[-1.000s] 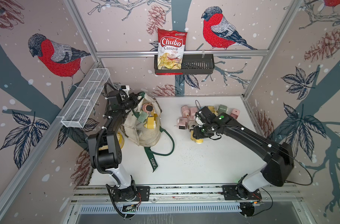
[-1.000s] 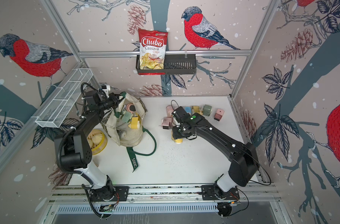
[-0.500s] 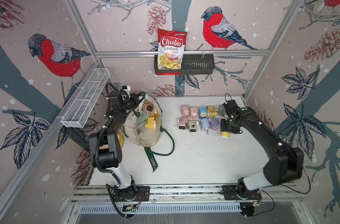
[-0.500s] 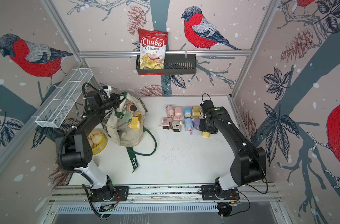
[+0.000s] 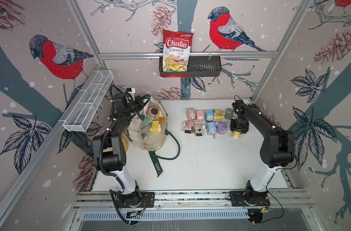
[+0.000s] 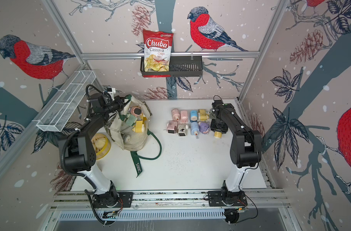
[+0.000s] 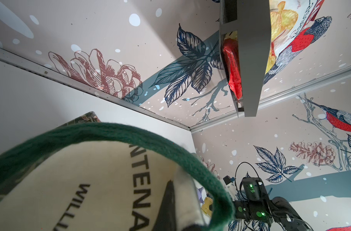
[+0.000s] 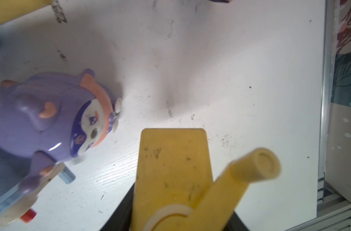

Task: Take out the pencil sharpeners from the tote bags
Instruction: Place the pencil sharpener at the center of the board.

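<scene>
**Yellow sharpener** [image 8: 170, 170]: pinched across its body by the right pincer [image 5: 236, 131], jaws part-spread around it and crank jutting to one side. It is held low over the table [image 5: 200, 160]; whether it touches the table cannot be told.

**Purple sharpener** [image 8: 50, 120]: on the table just beside the right pincer, on its tote-ward side, not touching the yellow one.

**Other sharpeners out** [image 5: 198, 129]: nine more, most of them further from the right pincer the same way. They lie in two rows with the purple one: pink, blue, cream, yellow and green. That makes ten set down, and eleven out counting the one in the grip.

**Sharpeners left in** [image 5: 155, 127]: a pink, a green and a yellow one show in the mouth of the tote [image 5: 150, 138], just in front of the left pincer [image 5: 140, 103]. Any beneath them are hidden.

**Tote**: slumped on the table well apart from the right pincer, one handle [image 7: 110, 132] looping past the left pincer.

**Left pincer**: pressed together on the tote's canvas rim, with one finger [image 7: 167, 200] against the fold, apparently holding the mouth open.

**Progress, judged**: likely past halfway. The yellow one is to be released at the row's end, then at least three more lifted out.

**Not part of the task**: bowl [image 6: 102, 146] near the left arm, nearer the arm's base than its pincer; chips bag [image 5: 176, 52] on the wall, far from both pincers
</scene>
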Controlling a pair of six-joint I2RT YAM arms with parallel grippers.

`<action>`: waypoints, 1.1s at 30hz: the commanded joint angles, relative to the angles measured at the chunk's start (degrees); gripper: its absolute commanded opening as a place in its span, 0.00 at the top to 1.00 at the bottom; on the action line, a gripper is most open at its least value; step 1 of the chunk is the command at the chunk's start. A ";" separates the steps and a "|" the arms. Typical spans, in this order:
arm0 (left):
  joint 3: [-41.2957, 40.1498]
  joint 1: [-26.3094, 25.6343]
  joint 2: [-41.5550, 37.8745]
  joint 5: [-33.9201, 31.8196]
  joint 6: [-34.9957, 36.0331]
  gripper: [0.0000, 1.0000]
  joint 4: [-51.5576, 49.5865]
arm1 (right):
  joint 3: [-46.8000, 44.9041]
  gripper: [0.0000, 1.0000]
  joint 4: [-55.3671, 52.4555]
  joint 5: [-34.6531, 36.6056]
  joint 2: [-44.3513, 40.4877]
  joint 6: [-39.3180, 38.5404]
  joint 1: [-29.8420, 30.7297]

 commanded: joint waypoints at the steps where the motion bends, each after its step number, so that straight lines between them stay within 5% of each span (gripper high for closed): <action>1: 0.66 -0.03 -0.13 1.25 0.56 1.00 1.10 | 2.15 0.78 1.78 -3.04 1.98 -1.77 -1.07; 20: 1.44 -0.03 0.12 0.74 2.66 1.00 -1.40 | 10.98 0.69 0.23 -6.11 13.82 -3.81 -3.02; 33: 1.61 -0.02 0.25 0.42 3.36 1.00 -2.20 | 13.87 0.50 0.71 -4.30 18.45 -3.67 -2.86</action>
